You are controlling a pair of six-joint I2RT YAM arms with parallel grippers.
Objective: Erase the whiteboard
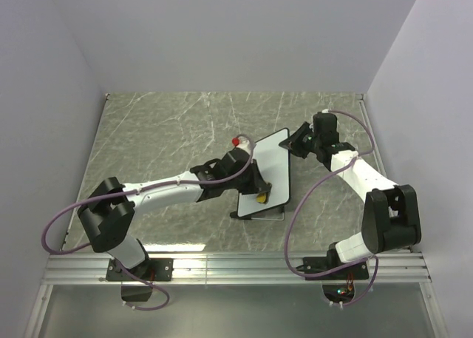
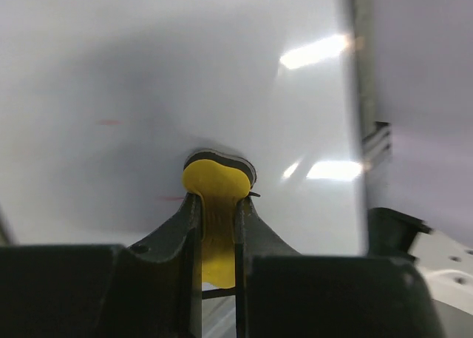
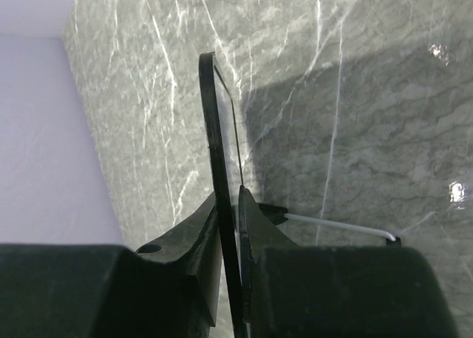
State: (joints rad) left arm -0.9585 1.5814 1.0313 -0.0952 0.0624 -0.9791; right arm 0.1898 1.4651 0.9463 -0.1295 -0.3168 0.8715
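Grey-green marbled stone forms the table (image 1: 159,127), closed in by pale lilac walls. From its base at the near left, the left arm reaches diagonally toward the middle. The left gripper (image 1: 259,193) points down onto the near part of the whiteboard (image 1: 270,163). Its fingers (image 2: 185,223) are drawn narrow and clamp a yellow eraser (image 2: 215,181) between them. In the left wrist view the eraser's dark-edged end presses against the white surface (image 2: 111,64), which is bright with glare. Two faint red marks show on that surface, one to the left of the eraser and one just beside the left finger. A small red object (image 1: 236,140) shows by the left gripper's wrist; what it is cannot be told.

The whiteboard lies at the table's centre, turned at an angle, its long sides running from near-left to far-right. At its far-right corner the right gripper (image 1: 295,143) holds it. The right wrist view shows the thin black rim (image 3: 212,123) edge-on, pinched tightly between the two dark fingers (image 3: 194,227). The right arm bends back from there to its base at the near right, with a purple cable looping beside it.
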